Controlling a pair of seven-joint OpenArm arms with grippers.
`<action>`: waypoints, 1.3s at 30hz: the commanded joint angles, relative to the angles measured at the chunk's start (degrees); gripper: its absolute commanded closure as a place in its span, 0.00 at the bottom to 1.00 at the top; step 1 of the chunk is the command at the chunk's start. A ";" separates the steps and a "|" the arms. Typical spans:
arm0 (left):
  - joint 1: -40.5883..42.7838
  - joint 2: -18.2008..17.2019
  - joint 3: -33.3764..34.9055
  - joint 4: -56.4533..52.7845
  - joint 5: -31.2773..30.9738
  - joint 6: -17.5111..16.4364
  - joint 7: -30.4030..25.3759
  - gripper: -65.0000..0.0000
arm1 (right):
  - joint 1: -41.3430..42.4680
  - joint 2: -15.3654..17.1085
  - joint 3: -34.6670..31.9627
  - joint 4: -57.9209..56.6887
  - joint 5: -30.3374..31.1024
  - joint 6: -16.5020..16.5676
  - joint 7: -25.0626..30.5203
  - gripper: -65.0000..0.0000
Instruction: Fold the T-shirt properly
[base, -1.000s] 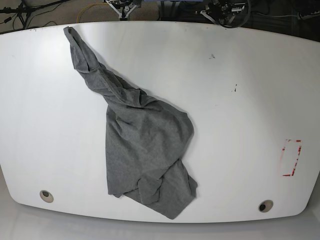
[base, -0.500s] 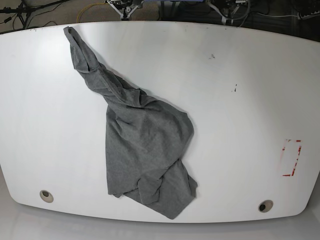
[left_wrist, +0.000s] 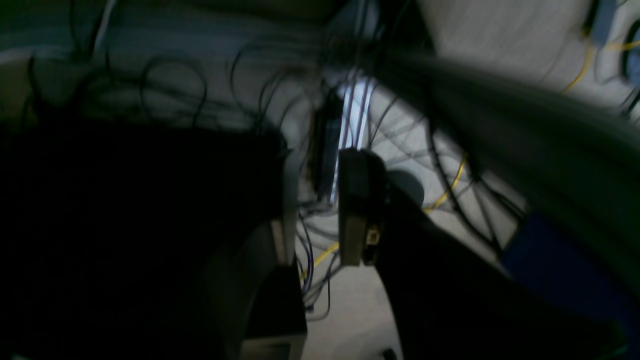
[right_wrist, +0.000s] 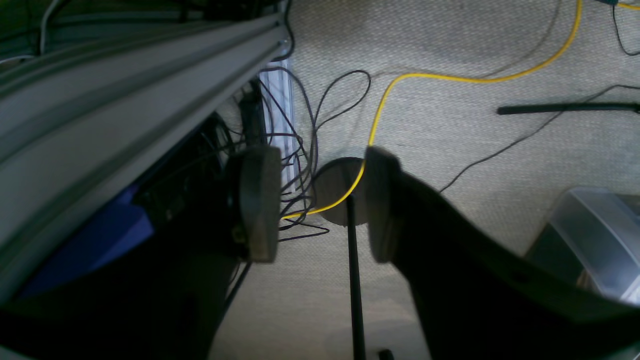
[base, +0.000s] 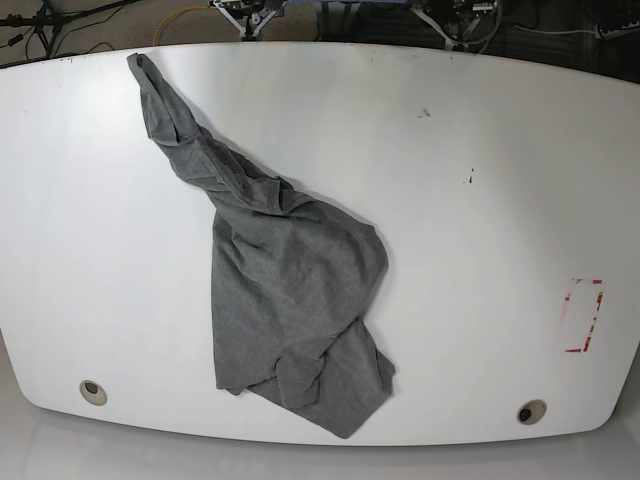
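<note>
The heather-grey T-shirt (base: 290, 290) lies crumpled on the white table (base: 500, 200). It runs from a twisted end at the far left (base: 150, 85) to a bunched heap near the front edge (base: 335, 400). Neither gripper is over the table. The left gripper (left_wrist: 317, 220) is open and empty, and its blurred, dark view points down at floor cables. The right gripper (right_wrist: 317, 210) is open wider and empty, over carpet behind the table. Only bits of both arms show at the top edge of the base view (base: 465, 15), (base: 245, 12).
A red tape rectangle (base: 583, 315) marks the table's right side. Two round holes (base: 92, 392), (base: 531, 411) sit near the front corners. Beyond the table are loose cables, a yellow cable (right_wrist: 400, 80), a clear plastic box (right_wrist: 590, 235) and a metal rail (right_wrist: 125, 90).
The left arm, seen at the top right of the base view, has drawn back beyond the far table edge. The T-shirt has not moved.
</note>
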 joint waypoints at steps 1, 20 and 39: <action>1.04 -0.38 0.03 -0.14 0.10 0.12 0.49 0.79 | -0.41 -0.02 0.07 0.80 0.15 0.30 0.34 0.61; 4.38 -0.47 -0.23 0.04 -0.25 -0.06 -5.14 0.79 | -10.52 -0.19 0.07 15.30 0.33 0.30 0.07 0.61; 21.44 -0.03 0.03 21.40 -4.99 -0.14 -10.68 0.79 | -28.10 -3.01 0.07 37.99 0.42 3.47 -0.02 0.61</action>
